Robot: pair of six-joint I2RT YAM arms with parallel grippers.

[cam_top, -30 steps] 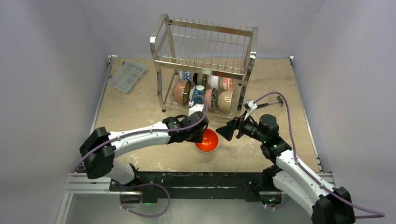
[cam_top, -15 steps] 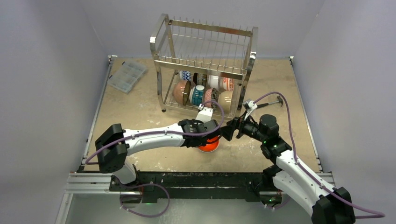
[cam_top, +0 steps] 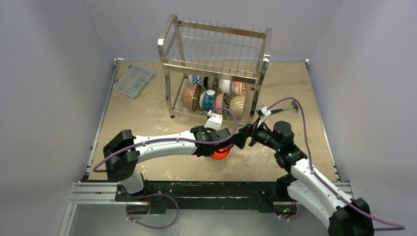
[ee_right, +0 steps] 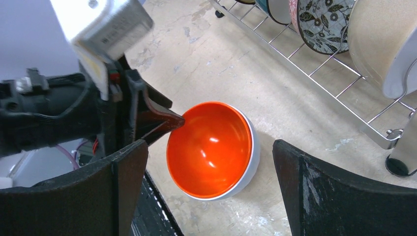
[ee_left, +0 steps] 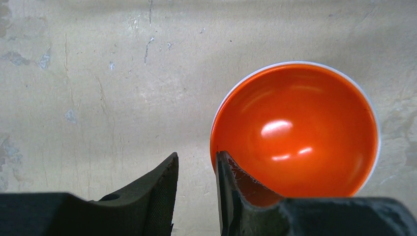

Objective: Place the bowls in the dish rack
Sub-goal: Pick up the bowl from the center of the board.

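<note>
An orange-red bowl point(cam_top: 220, 154) with a white outside sits on the table in front of the dish rack point(cam_top: 215, 30). It fills much of the right half of the left wrist view point(ee_left: 295, 132) and lies between the fingers in the right wrist view point(ee_right: 209, 147). My left gripper point(ee_left: 195, 155) is over its near-left rim with the jaws partly apart. One fingertip point(ee_left: 221, 162) reaches inside the rim and the other stays outside, with bare table showing in the gap. From the right, my right gripper point(ee_right: 210, 145) faces the bowl, wide open and touching nothing. Several bowls point(cam_top: 212, 96) stand on edge on the rack's lower tier.
A flat clear plastic compartment box point(cam_top: 134, 80) lies at the back left. The rack's lower wire shelf point(ee_right: 314, 69) and one leg point(ee_right: 398, 164) are just beyond the bowl. The rack's upper tier point(cam_top: 216, 49) holds nothing. My two arms nearly meet over the bowl.
My left arm has swung right, bringing its gripper over the orange-red bowl and close to the right gripper. The right arm has hardly moved.
</note>
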